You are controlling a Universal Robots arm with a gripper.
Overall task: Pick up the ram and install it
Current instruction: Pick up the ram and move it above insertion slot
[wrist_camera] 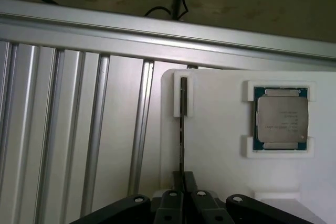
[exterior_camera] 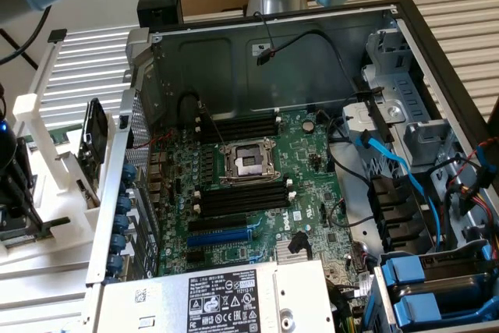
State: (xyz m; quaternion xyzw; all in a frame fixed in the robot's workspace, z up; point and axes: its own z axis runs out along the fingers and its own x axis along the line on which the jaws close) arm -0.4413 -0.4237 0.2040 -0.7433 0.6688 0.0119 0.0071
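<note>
The ram (wrist_camera: 181, 140) shows edge-on as a thin dark strip, its faces and label hidden and its near end lost between the jaws. It sits in a slot of the white holder (wrist_camera: 226, 150), beside the processor chip (wrist_camera: 281, 120), with the jaws clenched on it from either side.

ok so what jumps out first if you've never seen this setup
The open computer case in the exterior view, its green motherboard with a processor socket in the middle. In the wrist view, the gripper is pinched on the ram, which stands on edge in a white holder that also seats a silver processor chip.
</note>
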